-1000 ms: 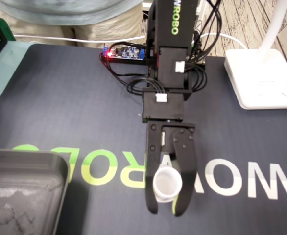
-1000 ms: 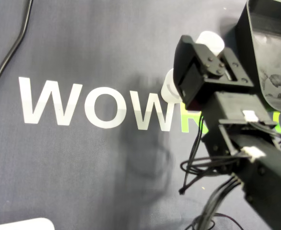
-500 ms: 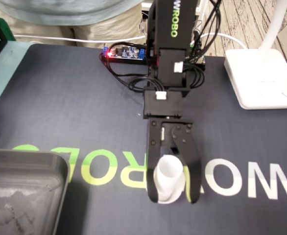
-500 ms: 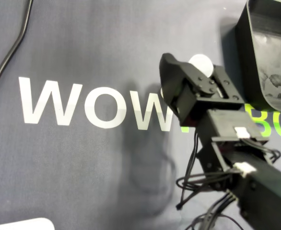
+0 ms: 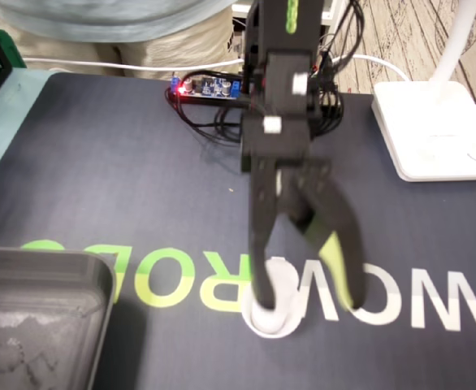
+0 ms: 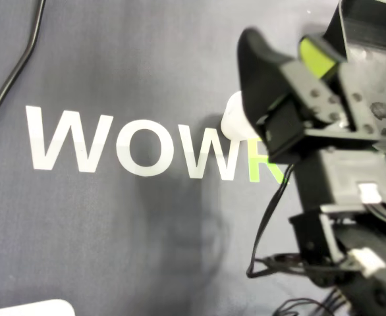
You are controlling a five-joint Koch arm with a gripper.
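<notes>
1. The dark bench (image 5: 100, 179) is carrying everything (white and green lettering is running across it).
2. The grey tray (image 5: 43, 258) is sitting at the fixed view's lower left.
3. The pincer (image 5: 307, 299) is hanging with its jaws spread wide, gripping nothing.
4. The white cup (image 5: 280, 318) is resting on the lettering, beneath one finger.

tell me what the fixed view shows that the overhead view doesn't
Only the fixed view shows the circuit board with its red light at the far edge of the mat, and the wooden floor beyond it. Only the overhead view shows a black cable curving across the mat's upper left. Both show the gripper with its jaws spread, the white cup on the mat by one jaw, the grey tray and the WOW lettering.
</notes>
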